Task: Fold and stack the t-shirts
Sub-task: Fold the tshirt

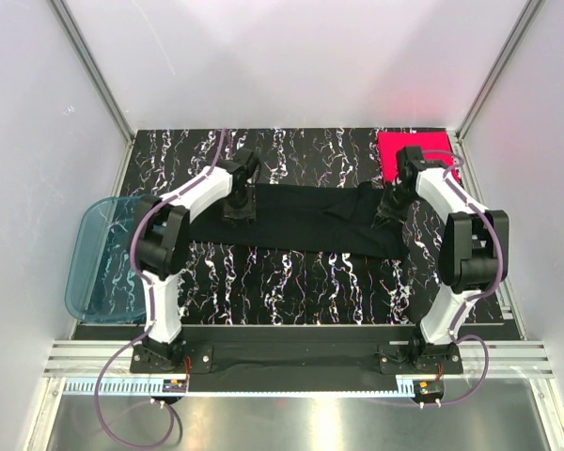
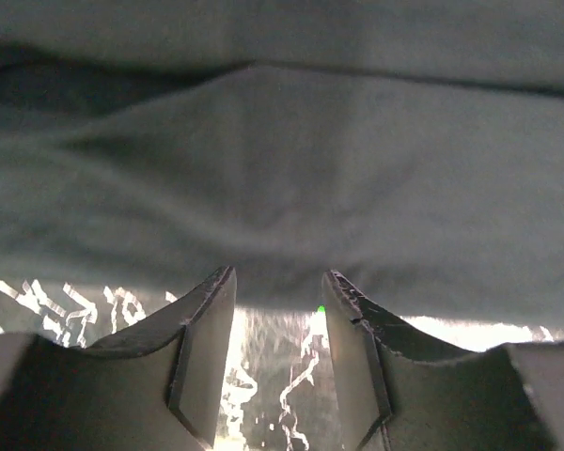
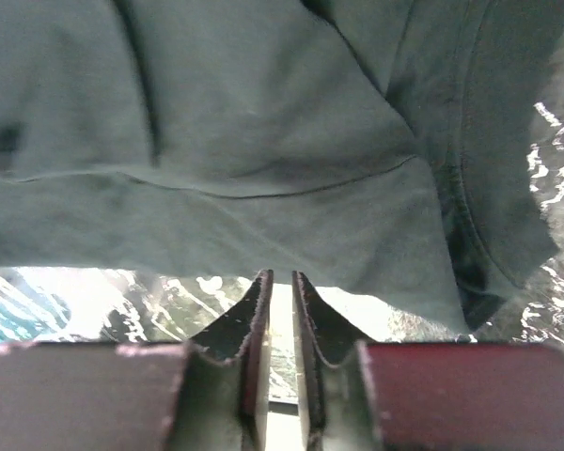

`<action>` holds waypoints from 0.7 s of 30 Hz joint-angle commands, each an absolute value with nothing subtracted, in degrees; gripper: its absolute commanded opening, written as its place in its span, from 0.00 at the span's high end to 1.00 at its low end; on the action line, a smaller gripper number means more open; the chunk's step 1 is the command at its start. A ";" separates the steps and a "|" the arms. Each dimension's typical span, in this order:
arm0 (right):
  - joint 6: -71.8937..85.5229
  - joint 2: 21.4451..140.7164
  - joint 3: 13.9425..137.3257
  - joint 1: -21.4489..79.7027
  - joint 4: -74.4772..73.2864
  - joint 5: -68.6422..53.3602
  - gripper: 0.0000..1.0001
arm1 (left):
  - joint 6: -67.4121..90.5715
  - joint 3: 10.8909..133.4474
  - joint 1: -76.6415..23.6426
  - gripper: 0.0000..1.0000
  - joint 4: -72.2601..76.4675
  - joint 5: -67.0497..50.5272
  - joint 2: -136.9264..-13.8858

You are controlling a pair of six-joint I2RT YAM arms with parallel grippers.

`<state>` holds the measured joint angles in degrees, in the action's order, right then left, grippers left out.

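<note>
Our left fingers (image 2: 202, 348) stand released at the edge of the black t-shirt (image 1: 301, 218); whether our nearly closed right fingers (image 3: 242, 329) grasp it, we cannot tell.

Left arm (image 1: 162, 305) and right arm (image 1: 442, 319) share white shells, black joints, purple cables (image 1: 133, 240), dark tool fingers (image 2: 202, 348).

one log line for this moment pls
black t-shirt long band mid-table | pink-red t-shirt folded, far-right corner | left gripper open at black edge | right gripper narrow gap, grip unclear
</note>
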<state>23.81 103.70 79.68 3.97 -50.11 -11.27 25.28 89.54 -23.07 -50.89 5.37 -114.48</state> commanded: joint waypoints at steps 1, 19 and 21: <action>25.13 105.02 77.09 4.04 -45.88 -14.33 0.82 | 24.87 92.37 -22.68 0.53 -52.99 6.68 -117.06; 25.41 101.08 65.13 -2.46 -50.97 2.11 0.73 | 28.21 72.52 -27.68 0.51 -51.77 5.90 -114.09; 24.61 98.63 65.21 -2.46 -51.50 2.55 0.72 | 27.60 71.81 -30.13 0.50 -52.55 5.36 -112.07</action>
